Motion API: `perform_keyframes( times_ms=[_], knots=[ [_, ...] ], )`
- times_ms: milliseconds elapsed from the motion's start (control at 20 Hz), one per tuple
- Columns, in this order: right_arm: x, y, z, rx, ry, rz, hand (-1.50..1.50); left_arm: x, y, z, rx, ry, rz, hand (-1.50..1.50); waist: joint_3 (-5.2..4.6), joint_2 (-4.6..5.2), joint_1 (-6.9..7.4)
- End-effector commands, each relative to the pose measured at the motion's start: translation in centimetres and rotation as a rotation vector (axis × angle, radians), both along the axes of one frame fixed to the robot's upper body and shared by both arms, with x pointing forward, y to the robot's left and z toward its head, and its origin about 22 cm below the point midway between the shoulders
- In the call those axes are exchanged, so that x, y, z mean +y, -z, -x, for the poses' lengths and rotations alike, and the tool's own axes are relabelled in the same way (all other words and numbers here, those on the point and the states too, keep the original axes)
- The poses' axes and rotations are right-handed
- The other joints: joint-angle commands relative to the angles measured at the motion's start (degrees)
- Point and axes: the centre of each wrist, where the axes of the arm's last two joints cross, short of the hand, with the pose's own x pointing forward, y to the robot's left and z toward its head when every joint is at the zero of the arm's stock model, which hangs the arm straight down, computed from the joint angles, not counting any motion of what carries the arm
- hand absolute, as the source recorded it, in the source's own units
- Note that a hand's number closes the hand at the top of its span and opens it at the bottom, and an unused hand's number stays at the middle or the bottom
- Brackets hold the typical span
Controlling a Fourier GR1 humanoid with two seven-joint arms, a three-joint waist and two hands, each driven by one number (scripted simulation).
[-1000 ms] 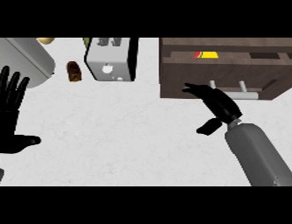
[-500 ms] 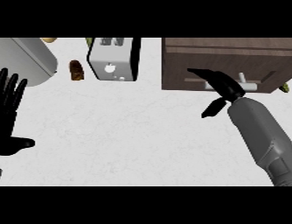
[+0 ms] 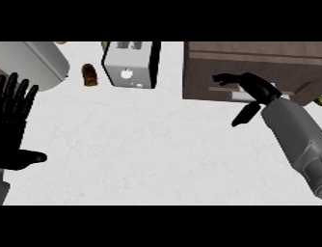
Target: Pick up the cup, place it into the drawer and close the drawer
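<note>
The brown drawer unit (image 3: 263, 60) stands at the back right, its drawer front (image 3: 214, 87) pushed in flush so nothing inside shows. My right hand (image 3: 255, 89) lies against that front beside the pale handle (image 3: 243, 98), fingers spread toward the left and thumb hanging down, holding nothing. The cup is not visible anywhere in the head view. My left hand (image 3: 7, 123) rests open at the left edge, fingers up.
A white toaster (image 3: 128, 65) stands at the back centre with a small brown item (image 3: 89, 75) to its left. A large white rounded appliance (image 3: 29, 62) fills the back left. A green object (image 3: 321, 100) peeks out right of the drawer unit.
The drawer was open one second ago with a red and yellow item showing inside; it is now pushed in. My right hand moved forward with the drawer front. The left hand stayed put.
</note>
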Motion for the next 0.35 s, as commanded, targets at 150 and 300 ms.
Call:
perform_keyframes(
  times_ms=[150,300],
  knots=[
    [-2.3,-4.0,-1.8,-0.021,0.132,0.040,-1.50,-0.1,-0.3,-1.2,-0.005,0.001,-0.006,-1.50,0.46,2.18,0.98],
    [-3.2,-3.3,-1.3,-0.008,0.137,0.046,-1.50,0.6,-0.5,-0.7,-0.019,-0.008,-0.040,-1.50,0.50,2.15,1.72]
  ],
)
